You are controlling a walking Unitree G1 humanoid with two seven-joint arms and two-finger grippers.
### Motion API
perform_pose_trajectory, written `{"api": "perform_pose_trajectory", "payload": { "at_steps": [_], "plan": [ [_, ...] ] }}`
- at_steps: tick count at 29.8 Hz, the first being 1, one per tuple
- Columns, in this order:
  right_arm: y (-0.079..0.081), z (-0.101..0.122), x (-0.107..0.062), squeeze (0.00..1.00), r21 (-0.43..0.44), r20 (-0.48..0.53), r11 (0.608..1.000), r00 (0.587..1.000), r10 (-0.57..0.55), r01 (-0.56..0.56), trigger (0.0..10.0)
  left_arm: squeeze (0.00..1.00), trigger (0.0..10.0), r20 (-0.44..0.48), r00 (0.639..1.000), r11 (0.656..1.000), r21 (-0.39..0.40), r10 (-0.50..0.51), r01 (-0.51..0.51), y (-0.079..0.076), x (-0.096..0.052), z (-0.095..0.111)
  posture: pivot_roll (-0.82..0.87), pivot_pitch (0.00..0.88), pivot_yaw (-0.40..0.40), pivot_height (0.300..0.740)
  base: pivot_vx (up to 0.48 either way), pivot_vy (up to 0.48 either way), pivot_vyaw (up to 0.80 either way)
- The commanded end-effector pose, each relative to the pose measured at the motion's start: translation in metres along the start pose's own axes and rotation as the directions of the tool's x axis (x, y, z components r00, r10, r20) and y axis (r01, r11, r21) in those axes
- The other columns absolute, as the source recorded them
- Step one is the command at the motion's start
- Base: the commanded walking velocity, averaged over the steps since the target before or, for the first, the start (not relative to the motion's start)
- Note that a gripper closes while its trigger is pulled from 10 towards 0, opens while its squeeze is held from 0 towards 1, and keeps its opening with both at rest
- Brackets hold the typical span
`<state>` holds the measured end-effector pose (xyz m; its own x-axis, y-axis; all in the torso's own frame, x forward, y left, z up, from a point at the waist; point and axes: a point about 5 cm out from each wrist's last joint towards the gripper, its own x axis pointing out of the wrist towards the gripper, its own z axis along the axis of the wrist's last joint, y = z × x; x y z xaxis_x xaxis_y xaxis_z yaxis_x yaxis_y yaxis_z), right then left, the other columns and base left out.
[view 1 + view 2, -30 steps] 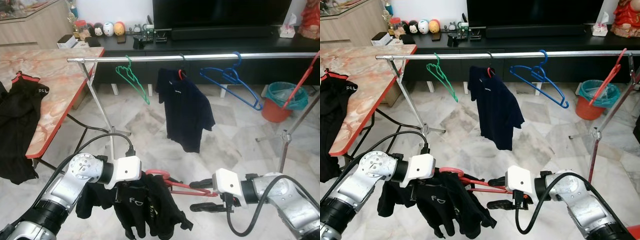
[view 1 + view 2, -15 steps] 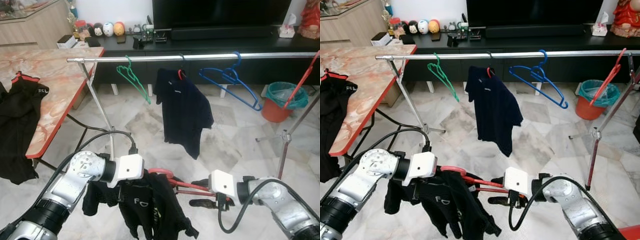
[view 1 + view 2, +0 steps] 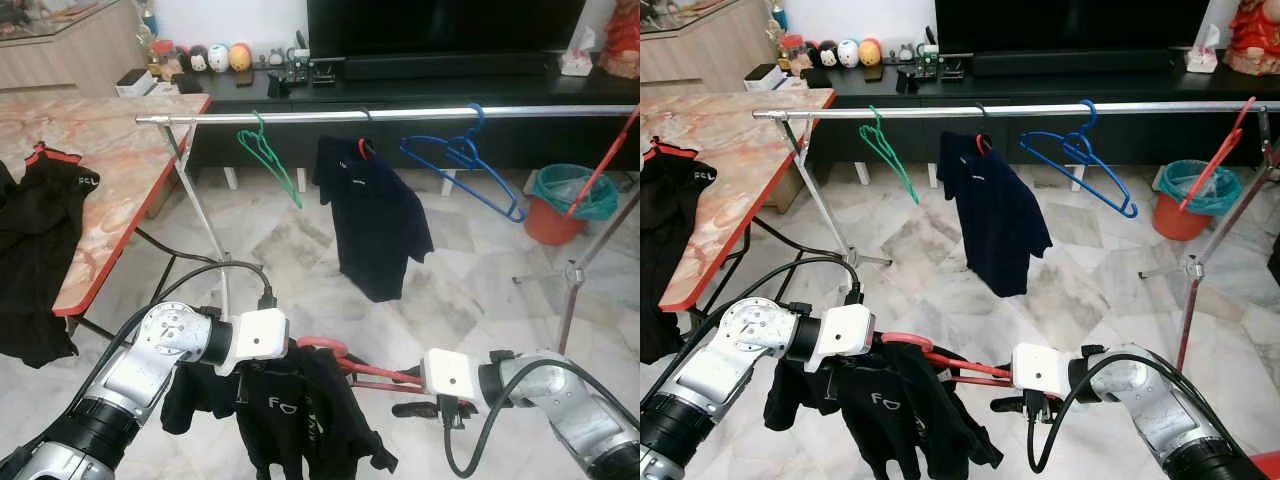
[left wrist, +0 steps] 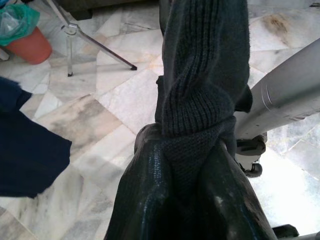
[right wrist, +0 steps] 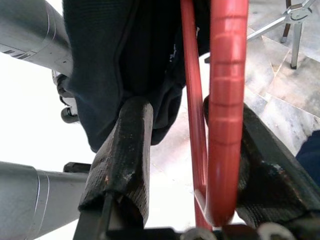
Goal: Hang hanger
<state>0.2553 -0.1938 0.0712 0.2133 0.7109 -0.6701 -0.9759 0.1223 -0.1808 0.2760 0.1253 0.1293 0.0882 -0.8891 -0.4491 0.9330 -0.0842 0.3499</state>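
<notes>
A: Red hanger (image 3: 350,368) with black garment (image 3: 290,415): low, between both arms, well under the steel rail (image 3: 400,114).
B: Change?
A: Right end effector (image 3: 425,395) has dropped a little; navy shirt (image 3: 378,225) swings back right. Hanger is no higher, so the lift to the rail remains.
B: Grip?
A: Left end effector (image 4: 185,165) is clamped on the knit collar. Right fingers (image 5: 122,155) stand apart, straddling the hanger.
B: Room?
A: Open rail between green hanger (image 3: 268,160) and desk (image 3: 110,150) end; blue hanger (image 3: 462,160) beyond.
</notes>
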Motion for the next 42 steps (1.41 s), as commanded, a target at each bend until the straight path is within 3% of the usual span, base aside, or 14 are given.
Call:
{"api": "perform_pose_trajectory", "payload": {
  "at_steps": [1,3,4,5,6,21,33,41,42],
  "plan": [
    [-0.001,0.002,0.002,0.0,-0.015,0.001,1.0,1.0,0.012,-0.012,10.0,0.0,10.0,0.001,1.0,1.0,0.023,0.005,-0.005,0.003,-0.004,0.005,-0.06,0.032,0.063,0.74,0.0,0.0,0.0],
    [-0.001,0.003,0.003,0.0,-0.019,0.003,1.0,1.0,0.012,-0.012,10.0,0.0,10.0,0.0,1.0,1.0,0.023,0.009,-0.009,0.003,-0.004,0.005,-0.06,0.033,0.062,0.74,0.0,0.0,0.0],
    [-0.002,0.004,0.003,0.0,-0.023,0.005,1.0,1.0,0.008,-0.008,8.4,0.0,10.0,0.0,1.0,1.0,0.023,0.01,-0.01,0.003,-0.004,0.005,-0.06,0.033,0.062,0.74,0.0,0.0,0.0],
    [-0.003,0.004,0.003,0.0,-0.022,0.005,1.0,1.0,0.003,-0.002,2.8,0.0,10.0,0.0,1.0,1.0,0.023,0.011,-0.01,0.003,-0.004,0.005,-0.06,0.033,0.062,0.74,0.0,0.0,0.0],
    [-0.003,0.004,0.004,0.0,-0.024,0.004,1.0,1.0,0.001,-0.001,0.0,0.0,10.0,0.0,1.0,1.0,0.024,0.012,-0.012,0.003,-0.004,0.004,-0.06,0.033,0.062,0.74,0.0,0.0,0.0],
    [0.002,-0.008,0.007,0.0,-0.047,-0.088,0.998,0.995,0.038,-0.042,0.0,0.0,10.0,-0.004,1.0,1.0,0.02,0.021,-0.02,0.005,-0.003,0.003,-0.06,0.034,0.063,0.74,0.0,0.0,0.0],
    [0.002,-0.007,0.009,0.0,-0.055,-0.085,0.998,0.996,0.035,-0.039,0.0,0.0,10.0,0.001,0.999,0.999,0.021,0.034,-0.034,0.008,-0.003,0.004,-0.06,0.034,0.064,0.74,0.0,0.0,0.0],
    [0.002,-0.007,0.01,0.0,-0.053,-0.074,0.998,0.997,0.03,-0.034,0.0,0.0,10.0,0.061,0.992,0.993,-0.04,0.114,-0.112,0.013,-0.002,0.005,-0.06,0.034,0.066,0.74,0.0,0.0,0.0],
    [0.001,-0.006,0.011,0.0,-0.052,-0.071,0.998,0.997,0.028,-0.032,0.0,0.21,10.0,0.059,0.992,0.993,-0.043,0.109,-0.107,0.013,-0.002,0.004,-0.06,0.033,0.066,0.74,0.0,0.0,0.0]
  ]
}}
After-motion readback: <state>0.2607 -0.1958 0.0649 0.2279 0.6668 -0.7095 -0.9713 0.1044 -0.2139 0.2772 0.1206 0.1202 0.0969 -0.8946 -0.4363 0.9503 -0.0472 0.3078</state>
